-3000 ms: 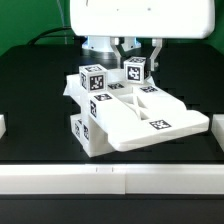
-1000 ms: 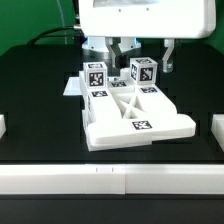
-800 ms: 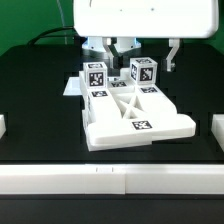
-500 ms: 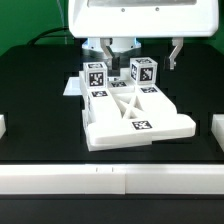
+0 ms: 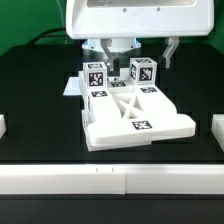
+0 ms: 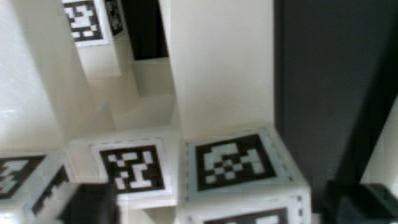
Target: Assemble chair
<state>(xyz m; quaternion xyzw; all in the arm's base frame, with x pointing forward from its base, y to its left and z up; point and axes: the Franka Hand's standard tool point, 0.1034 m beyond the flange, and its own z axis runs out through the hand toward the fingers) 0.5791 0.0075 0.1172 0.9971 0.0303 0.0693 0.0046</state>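
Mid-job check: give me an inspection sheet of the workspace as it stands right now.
Surface: black table, white rails at the front and sides.
Job's things: chair lies flat as one joined piece, X-brace up; two tagged posts stand at its back.
Clutter: a flat white piece behind the chair, on the exterior view's left; unclear what it is.
Gripper: gripper around the right post, jaws apart, holding nothing.
Cables: dark cable at the back.
Surroundings: green wall.

No readable words or numbers, only black-and-white square tags on the chair (image 5: 132,110) parts
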